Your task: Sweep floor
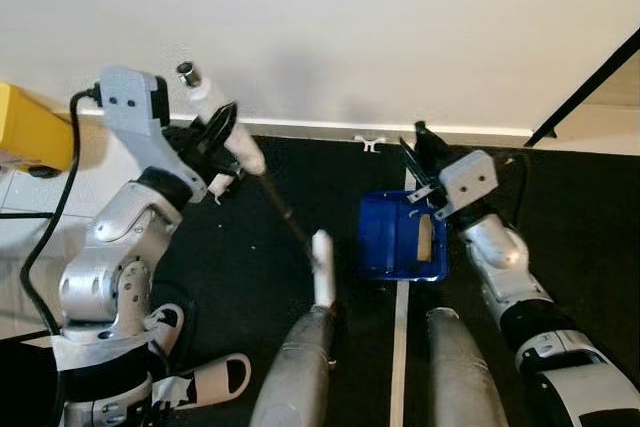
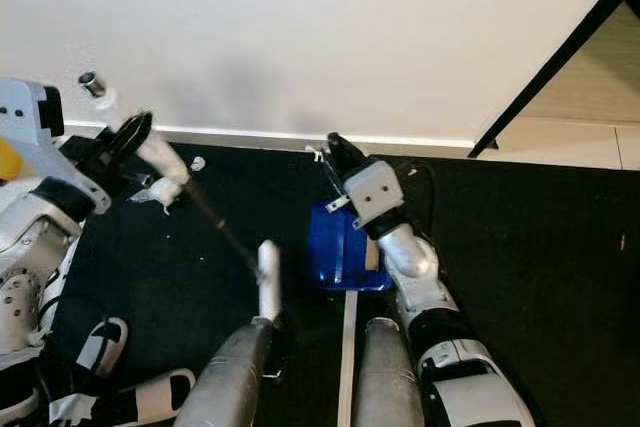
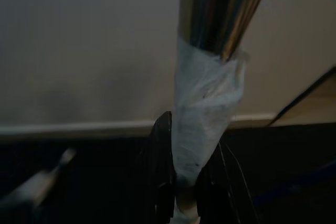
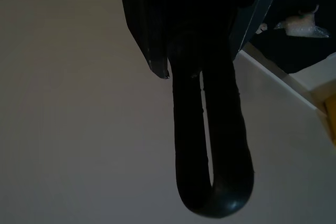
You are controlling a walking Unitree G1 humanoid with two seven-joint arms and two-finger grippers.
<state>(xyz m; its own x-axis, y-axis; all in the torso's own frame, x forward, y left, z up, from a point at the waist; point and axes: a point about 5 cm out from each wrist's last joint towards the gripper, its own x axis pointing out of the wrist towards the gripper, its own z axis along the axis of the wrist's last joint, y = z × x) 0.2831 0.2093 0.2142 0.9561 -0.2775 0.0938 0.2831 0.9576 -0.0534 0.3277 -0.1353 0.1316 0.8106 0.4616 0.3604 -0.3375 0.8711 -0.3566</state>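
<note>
My left gripper is shut on the broom handle, held high at the left. The handle is wrapped in white tape and ends in a metal tip. Its dark shaft slants down to a white part above my knees. My right gripper is shut on the black loop handle of the blue dustpan. The dustpan rests on the black floor near the wall. Small white scraps lie by the baseboard and under the left gripper.
A white wall and baseboard close off the far side. A yellow object with a black cable sits at the left over white tiles. A dark door edge slants at the right. My legs stand below.
</note>
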